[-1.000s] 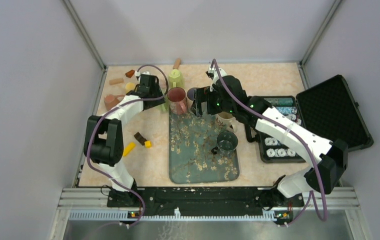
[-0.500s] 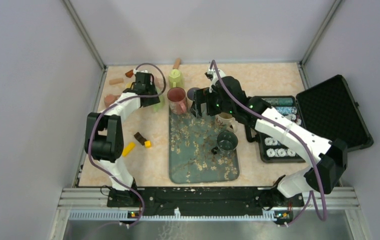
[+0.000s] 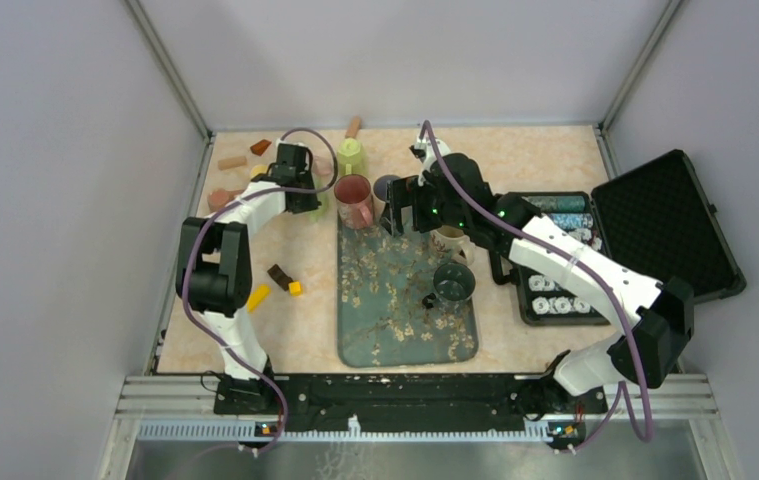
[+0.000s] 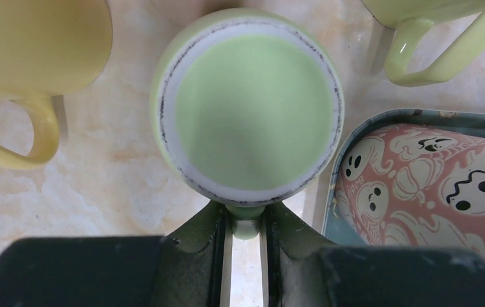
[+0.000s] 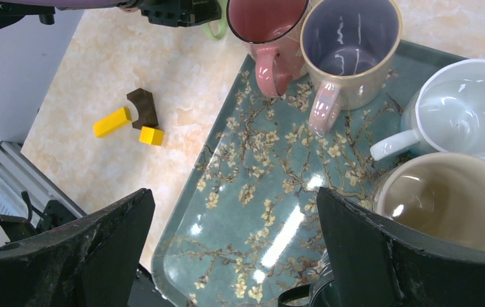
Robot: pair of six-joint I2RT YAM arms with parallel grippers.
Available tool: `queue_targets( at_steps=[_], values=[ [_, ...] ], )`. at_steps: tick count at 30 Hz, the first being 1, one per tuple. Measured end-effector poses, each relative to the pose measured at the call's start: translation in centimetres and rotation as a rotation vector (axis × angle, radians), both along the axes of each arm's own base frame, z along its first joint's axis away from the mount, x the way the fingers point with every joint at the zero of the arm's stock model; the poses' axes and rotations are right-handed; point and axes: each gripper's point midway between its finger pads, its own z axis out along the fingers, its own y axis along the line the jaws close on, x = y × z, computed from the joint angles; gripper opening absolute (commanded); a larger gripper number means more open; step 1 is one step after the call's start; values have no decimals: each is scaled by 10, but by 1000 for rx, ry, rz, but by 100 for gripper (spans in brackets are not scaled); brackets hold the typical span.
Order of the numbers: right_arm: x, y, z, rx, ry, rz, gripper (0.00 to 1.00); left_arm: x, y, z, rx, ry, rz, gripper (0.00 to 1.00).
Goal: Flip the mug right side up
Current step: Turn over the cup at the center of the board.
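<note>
My left gripper [image 4: 245,217] has its fingers [image 4: 209,249] pinched in close on the little handle [image 4: 246,229] of the green mug [image 4: 252,115]. The green mug stands upside down on the table [image 4: 99,173], with its flat bottom facing up at me. It sits just beside the rim of the tray [image 4: 354,134]. A yellow mug [image 4: 29,38] is near on one side and a pale green mug [image 4: 431,32] on the other. A pink ghost mug [image 4: 431,185] is on the tray. My right gripper [image 5: 232,192] is spread wide over the tray and holds nothing.
</note>
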Motion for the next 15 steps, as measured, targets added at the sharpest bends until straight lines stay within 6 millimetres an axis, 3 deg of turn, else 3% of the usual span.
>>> queue_targets(
  at_steps=[3, 10, 15],
  values=[
    [0, 0, 0, 0, 0, 0, 99, 0, 0, 0, 5, 0, -3, 0],
    [0, 0, -5, -3, 4, -1, 99, -9, 1, 5, 21, 8, -1, 0],
    [0, 0, -9, 0, 10, -4, 99, -24, 3, 35, 14, -33, -2, 0]
  ],
)
